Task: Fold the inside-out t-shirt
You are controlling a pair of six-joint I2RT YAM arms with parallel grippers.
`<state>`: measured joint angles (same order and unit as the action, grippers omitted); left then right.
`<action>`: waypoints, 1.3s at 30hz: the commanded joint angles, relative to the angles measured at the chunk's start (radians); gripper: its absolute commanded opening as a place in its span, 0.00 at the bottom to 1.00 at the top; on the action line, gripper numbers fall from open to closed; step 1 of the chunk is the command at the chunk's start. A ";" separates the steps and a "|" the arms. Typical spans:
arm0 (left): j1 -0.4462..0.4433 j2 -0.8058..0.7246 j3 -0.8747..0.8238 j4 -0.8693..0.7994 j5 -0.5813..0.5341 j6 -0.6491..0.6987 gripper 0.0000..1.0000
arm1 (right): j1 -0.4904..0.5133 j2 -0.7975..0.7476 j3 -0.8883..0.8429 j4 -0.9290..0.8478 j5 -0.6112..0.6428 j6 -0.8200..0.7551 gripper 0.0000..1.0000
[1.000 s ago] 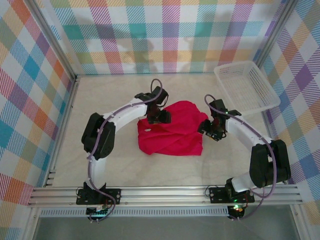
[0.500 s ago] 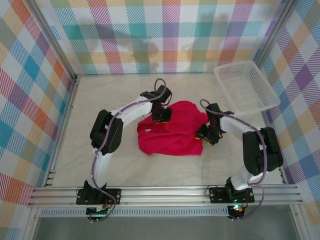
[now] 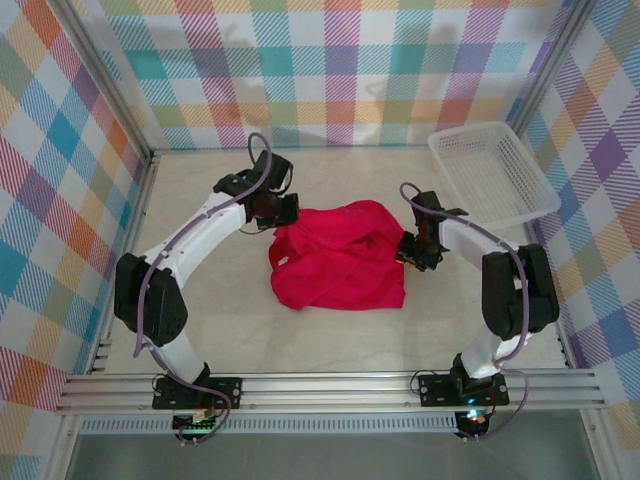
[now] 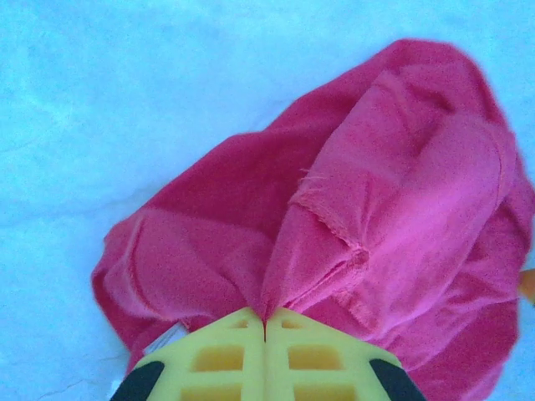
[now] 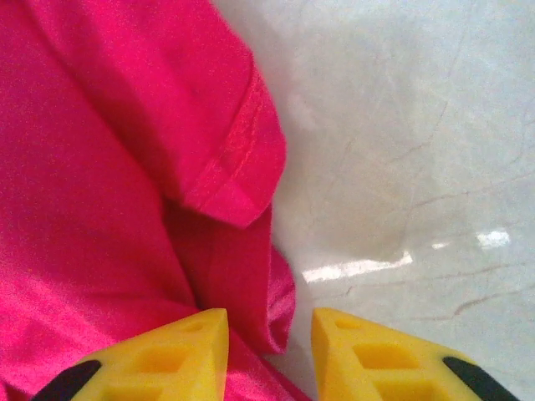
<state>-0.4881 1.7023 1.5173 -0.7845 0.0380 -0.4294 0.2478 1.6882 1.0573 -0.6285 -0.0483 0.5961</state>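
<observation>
The inside-out t-shirt [image 3: 340, 262] lies crumpled in the middle of the table, crimson red, with raw seams [image 4: 334, 225] and a small white tag [image 4: 164, 338] showing. My left gripper [image 3: 284, 211] is at its far left corner. In the left wrist view that gripper [image 4: 266, 321] is shut on a pinch of the red cloth, which pulls up into a ridge. My right gripper [image 3: 409, 256] is at the shirt's right edge. In the right wrist view it [image 5: 269, 334] is open, a fold of the shirt's edge [image 5: 280, 309] lying between its yellow fingers and a sleeve [image 5: 234, 159] just beyond.
A white mesh basket [image 3: 494, 176] stands at the back right corner, apart from the shirt. Checked walls close in the pale marble-look table [image 3: 200, 300] on three sides. Bare tabletop [image 5: 401, 167] lies to the right of the shirt's edge.
My left gripper has shut on the cloth and moved left, drawing the shirt's far left corner out with it. My right gripper has moved to the shirt's right edge, its jaws narrowing.
</observation>
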 commanded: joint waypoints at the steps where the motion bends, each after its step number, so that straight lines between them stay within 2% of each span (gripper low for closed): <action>1: 0.014 -0.018 -0.062 -0.029 -0.029 0.000 0.00 | -0.004 0.045 0.065 0.027 -0.004 -0.012 0.46; 4: 0.023 -0.033 -0.092 -0.024 -0.023 0.001 0.00 | -0.004 0.121 0.137 0.021 0.006 -0.025 0.53; 8: 0.032 -0.047 -0.106 -0.036 -0.028 0.004 0.00 | -0.006 0.229 0.231 0.008 0.023 -0.047 0.50; 10: 0.042 -0.055 -0.106 -0.048 -0.032 0.006 0.00 | -0.005 0.273 0.269 -0.002 0.022 -0.054 0.37; 12: 0.058 -0.072 -0.105 -0.062 -0.038 0.013 0.00 | -0.005 0.293 0.297 -0.004 0.023 -0.060 0.16; 14: 0.078 -0.090 -0.104 -0.071 -0.038 0.018 0.00 | -0.007 0.290 0.322 -0.010 0.028 -0.068 0.00; 19: 0.157 -0.171 -0.099 -0.084 -0.035 0.018 0.00 | -0.008 0.198 0.391 -0.084 0.065 -0.085 0.00; 26: 0.276 -0.331 -0.016 -0.106 -0.087 0.012 0.00 | -0.009 -0.089 0.407 -0.114 0.134 -0.100 0.00; 34: 0.308 -0.401 -0.012 -0.096 -0.120 0.017 0.00 | -0.009 -0.277 0.364 -0.120 0.135 -0.061 0.00; 39: 0.316 -0.379 0.029 -0.128 -0.114 0.018 0.00 | -0.010 -0.323 0.434 -0.185 0.172 -0.071 0.00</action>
<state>-0.1921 1.3136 1.4990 -0.8734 -0.0551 -0.4255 0.2405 1.3964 1.4498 -0.7593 0.0826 0.5186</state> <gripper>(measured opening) 0.049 0.047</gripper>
